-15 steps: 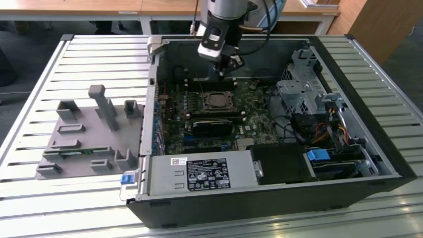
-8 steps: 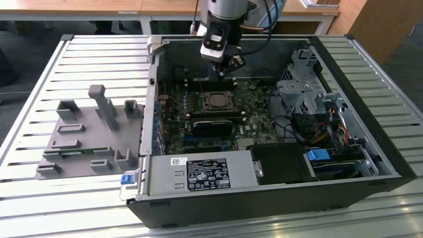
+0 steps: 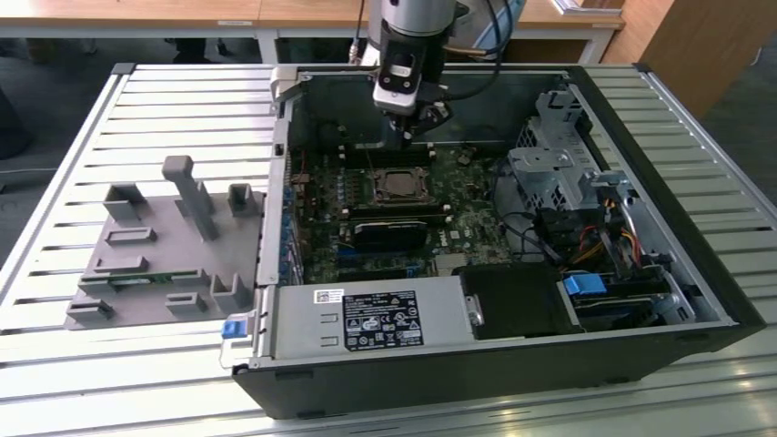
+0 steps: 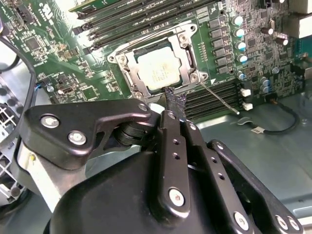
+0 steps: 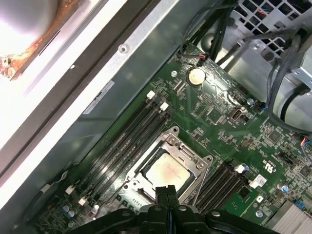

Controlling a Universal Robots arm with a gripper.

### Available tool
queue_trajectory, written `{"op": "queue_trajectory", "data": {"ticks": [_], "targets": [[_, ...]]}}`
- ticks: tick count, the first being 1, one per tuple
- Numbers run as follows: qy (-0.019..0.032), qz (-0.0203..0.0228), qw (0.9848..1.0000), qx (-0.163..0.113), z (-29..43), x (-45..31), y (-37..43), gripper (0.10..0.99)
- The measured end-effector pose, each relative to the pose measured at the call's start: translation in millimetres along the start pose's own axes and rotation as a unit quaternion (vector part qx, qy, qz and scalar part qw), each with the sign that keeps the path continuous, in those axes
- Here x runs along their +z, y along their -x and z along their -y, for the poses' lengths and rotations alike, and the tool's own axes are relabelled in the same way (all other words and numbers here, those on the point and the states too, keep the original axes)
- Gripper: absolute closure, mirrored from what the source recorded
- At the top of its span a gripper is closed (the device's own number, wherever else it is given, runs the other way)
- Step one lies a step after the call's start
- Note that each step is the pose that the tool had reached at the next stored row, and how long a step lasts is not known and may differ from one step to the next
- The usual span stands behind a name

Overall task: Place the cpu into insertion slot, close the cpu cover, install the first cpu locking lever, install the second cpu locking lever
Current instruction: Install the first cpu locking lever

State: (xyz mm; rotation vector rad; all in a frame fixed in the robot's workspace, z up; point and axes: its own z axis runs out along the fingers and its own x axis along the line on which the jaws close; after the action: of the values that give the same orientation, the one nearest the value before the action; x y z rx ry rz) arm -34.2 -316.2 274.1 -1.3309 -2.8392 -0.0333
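In the exterior view's upper centre, the arm hangs vertically into the open case (image 3: 486, 387). Its gripper (image 3: 410, 126) points down, fingers (image 5: 162, 195) pressed together and empty, just beside the insertion slot (image 3: 395, 186). There the cpu (image 4: 160, 73) lies under the cpu cover (image 4: 127, 73).

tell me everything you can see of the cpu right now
The cpu is a small flat square chip with a pale silvery metal top, slightly blotchy in the first wrist view. It lies level in the insertion slot on the green motherboard. Its top shows through the cut-out of the cpu cover, whose silvery frame appears to lie over its edges. The hand, shut, hangs at the socket's edge, off the chip's top.
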Motion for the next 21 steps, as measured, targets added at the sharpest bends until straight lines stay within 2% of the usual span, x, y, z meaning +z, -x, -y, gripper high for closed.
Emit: {"op": "queue_trajectory", "data": {"ticks": [7,12,16,21], "targets": [[-0.0002,-0.0002,0.9996,-0.027,0.0,0.0,0.0,0.98],[0.0002,-0.0001,0.9983,-0.059,0.0,0.0,0.0,0.98],[0.0002,-0.0003,0.996,-0.09,0.0,0.0,0.0,0.98],[-0.0004,-0.001,0.9914,-0.131,0.0,0.2,0.0,0.98]]}}
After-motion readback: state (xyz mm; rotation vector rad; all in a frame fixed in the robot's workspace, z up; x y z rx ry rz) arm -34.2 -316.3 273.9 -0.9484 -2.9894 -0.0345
